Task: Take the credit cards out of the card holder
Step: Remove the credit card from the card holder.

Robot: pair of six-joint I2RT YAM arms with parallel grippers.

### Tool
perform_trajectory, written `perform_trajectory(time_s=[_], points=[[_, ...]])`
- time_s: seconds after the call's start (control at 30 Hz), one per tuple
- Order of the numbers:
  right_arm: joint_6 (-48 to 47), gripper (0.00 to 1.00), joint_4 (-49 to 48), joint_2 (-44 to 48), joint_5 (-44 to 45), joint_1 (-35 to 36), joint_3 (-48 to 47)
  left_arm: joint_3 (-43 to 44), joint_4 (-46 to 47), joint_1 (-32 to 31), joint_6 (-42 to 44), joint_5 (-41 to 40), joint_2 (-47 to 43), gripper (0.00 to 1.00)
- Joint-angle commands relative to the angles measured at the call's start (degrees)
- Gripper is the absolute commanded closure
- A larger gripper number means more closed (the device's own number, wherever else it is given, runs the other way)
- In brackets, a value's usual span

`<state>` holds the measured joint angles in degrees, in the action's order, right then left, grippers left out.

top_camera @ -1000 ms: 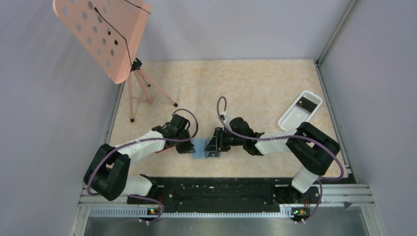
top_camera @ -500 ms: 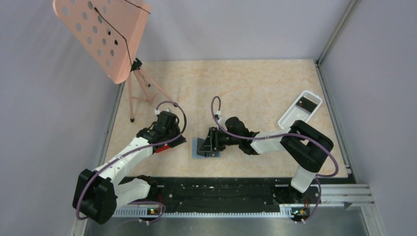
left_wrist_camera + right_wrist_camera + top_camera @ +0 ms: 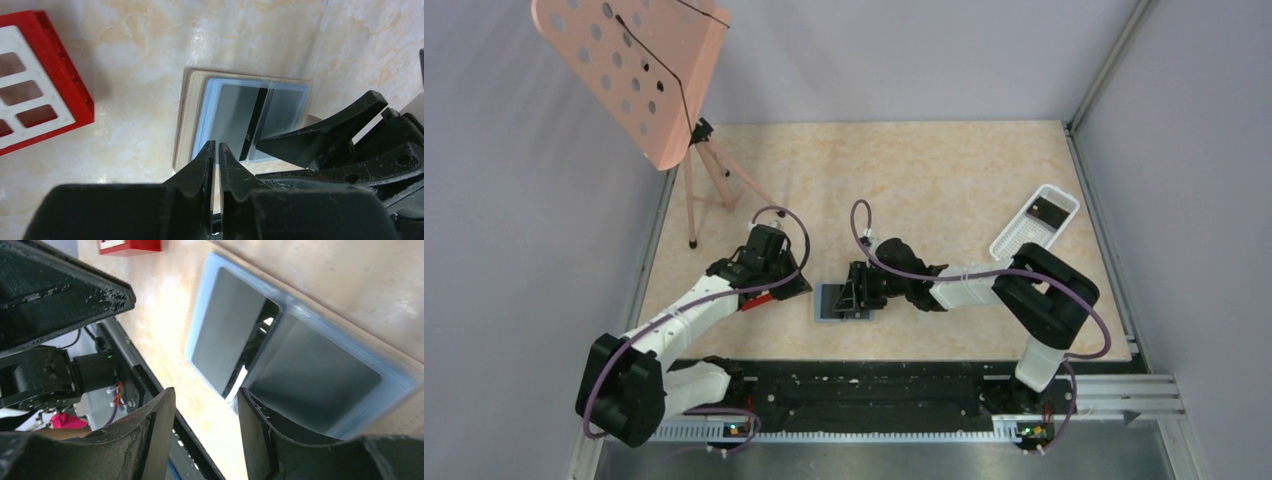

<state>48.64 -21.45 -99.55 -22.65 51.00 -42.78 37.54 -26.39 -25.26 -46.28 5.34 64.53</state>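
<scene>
At the near edge of the desk (image 3: 984, 330) the two arms reach inward toward its middle. The left end effector (image 3: 214, 147) is closed to a thin slit and holds nothing. It hangs just left of the card holder (image 3: 183, 125), with a red-and-white block (image 3: 35, 85) on the desk at its outer side.

The card holder lies open and flat, blue inner face up and tan edge showing along one side. Its long axis runs left to right across the desk, and the crease runs near to far. The credit cards (image 3: 232, 107) sit one to each panel, dark grey, with a black strip between them at the crease. Both look to be still in their pockets.

The right end effector (image 3: 206, 405) is the nearer of the two. It hovers over the holder's right panel, jaws about half apart and empty, fingertips low and pointing left toward the crease. I cannot tell whether they touch the panel. Any pull would likely start at the inner card edges by the crease, which lie just ahead of these fingertips.

Farther off, at the right rear, a white perforated tray (image 3: 1014, 243) holds a dark flat rectangle. At the left rear stands a pink music stand (image 3: 634, 70).
</scene>
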Motion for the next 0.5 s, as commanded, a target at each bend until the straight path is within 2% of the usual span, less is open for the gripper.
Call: perform_trajectory(time_s=[0.0,0.33,0.47], points=[[-1.4,0.52,5.1,0.1,5.3,0.8,-2.9,-0.9,4.0,0.1,1.9,5.1,2.9,0.87],[-3.1,0.55,10.8,-0.8,11.6,0.5,-3.5,-4.1,8.4,0.1,1.9,8.7,8.2,0.73],[-4.0,0.56,11.3,-0.2,11.7,-0.5,-2.3,-5.9,11.3,-0.5,1.0,10.6,9.9,0.72]])
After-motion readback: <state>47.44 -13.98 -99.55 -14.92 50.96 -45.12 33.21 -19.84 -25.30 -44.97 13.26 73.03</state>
